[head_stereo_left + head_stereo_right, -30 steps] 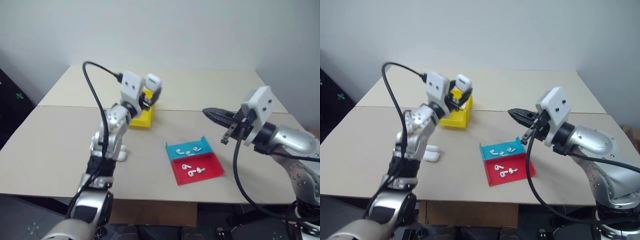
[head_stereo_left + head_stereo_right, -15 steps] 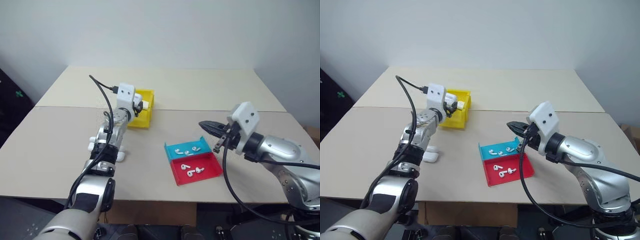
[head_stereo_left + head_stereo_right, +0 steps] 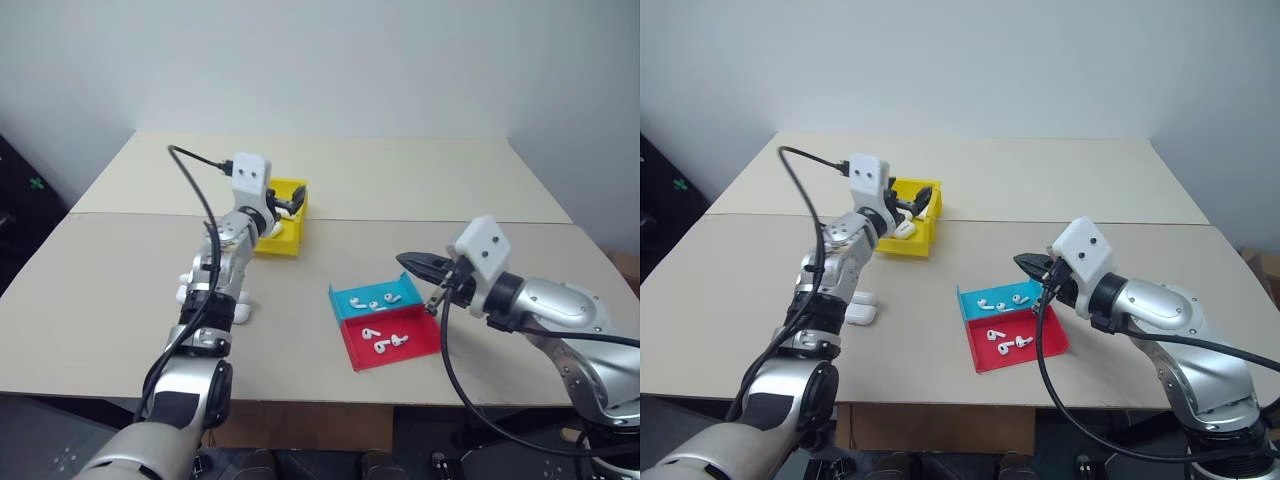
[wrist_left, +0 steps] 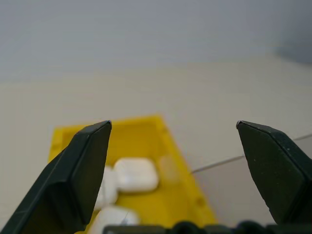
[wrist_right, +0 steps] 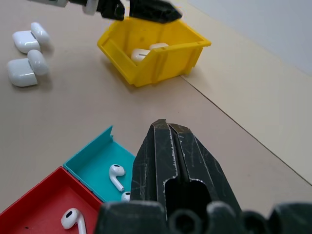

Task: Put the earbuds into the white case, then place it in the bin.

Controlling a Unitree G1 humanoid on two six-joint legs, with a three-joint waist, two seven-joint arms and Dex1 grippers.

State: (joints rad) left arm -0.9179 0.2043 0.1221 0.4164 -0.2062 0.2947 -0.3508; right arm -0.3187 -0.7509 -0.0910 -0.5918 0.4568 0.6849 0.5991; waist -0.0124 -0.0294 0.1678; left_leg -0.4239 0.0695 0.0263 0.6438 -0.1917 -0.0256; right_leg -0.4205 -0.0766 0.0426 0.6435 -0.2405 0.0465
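L gripper (image 4: 173, 129): fingers spread wide, empty, over yellow bin (image 3: 923, 236).
White case (image 4: 136, 174): lies in bin w/ other cases, lid shut; long axis unclear.
R gripper (image 5: 168, 127): fingers pressed together, empty, near blue tray (image 3: 347, 299).

Left tool (image 4: 173, 161) gapes wide; right tool (image 5: 168, 129) looks pinched closed, pointing roughly level.

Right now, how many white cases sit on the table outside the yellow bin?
2 white cases, both open, side by side on the table, apart from the yellow bin. The left arm may hide more.
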